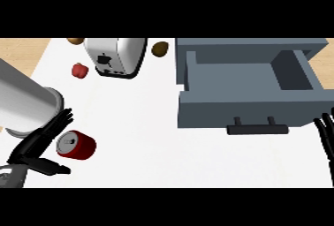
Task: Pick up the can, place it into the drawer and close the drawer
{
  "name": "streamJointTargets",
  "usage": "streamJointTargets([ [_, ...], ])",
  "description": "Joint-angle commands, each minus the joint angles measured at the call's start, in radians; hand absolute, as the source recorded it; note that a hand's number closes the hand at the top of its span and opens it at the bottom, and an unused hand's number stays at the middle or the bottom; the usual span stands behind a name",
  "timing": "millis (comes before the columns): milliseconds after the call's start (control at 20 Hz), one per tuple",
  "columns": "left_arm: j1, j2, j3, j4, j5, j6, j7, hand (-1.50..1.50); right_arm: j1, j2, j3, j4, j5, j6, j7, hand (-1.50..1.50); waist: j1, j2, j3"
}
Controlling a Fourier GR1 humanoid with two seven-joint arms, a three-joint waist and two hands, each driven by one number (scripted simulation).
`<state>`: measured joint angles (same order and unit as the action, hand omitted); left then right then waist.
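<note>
One view only, from the robot's head, facing steeply down onto the white counter (150, 145). It frames the counter from the toaster (117, 57) at the far edge to the open grey drawer (251, 88) at right.

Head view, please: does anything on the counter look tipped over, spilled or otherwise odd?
Nothing looks tipped over: the red can stands upright beside the left hand, silver end showing. The grey drawer is open. Nothing looks spilled or damaged.
</note>
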<state>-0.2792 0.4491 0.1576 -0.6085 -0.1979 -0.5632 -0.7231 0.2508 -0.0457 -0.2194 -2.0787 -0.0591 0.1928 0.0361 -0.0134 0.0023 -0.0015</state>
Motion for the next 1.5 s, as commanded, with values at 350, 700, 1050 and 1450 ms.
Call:
streamJointTargets([
  [350,-0.076,0.004,-0.042,0.159,-0.025,-0.065,-0.169,-1.5,-0.029,-0.015,-0.028,-0.021,-0.03,0.004,0.043,-1.5,-0.002,0.002,0.0],
  [700,-0.12,-0.029,-0.062,0.156,-0.007,-0.067,-0.123,-1.5,0.0,0.03,0.008,-0.058,0.003,-0.015,0.054,-1.5,0.003,0.0,0.0],
  [1050,-0.135,-0.113,-0.109,0.163,-0.034,0.021,-0.136,-1.5,-0.033,0.033,0.036,-0.029,0.045,-0.013,0.041,-1.5,0.002,0.001,0.0],
  [1450,-0.103,-0.126,-0.138,0.132,-0.02,-0.016,-0.166,1.5,0.034,0.029,-0.007,-0.085,-0.023,0.011,0.047,-1.5,0.004,-0.002,0.001],
])
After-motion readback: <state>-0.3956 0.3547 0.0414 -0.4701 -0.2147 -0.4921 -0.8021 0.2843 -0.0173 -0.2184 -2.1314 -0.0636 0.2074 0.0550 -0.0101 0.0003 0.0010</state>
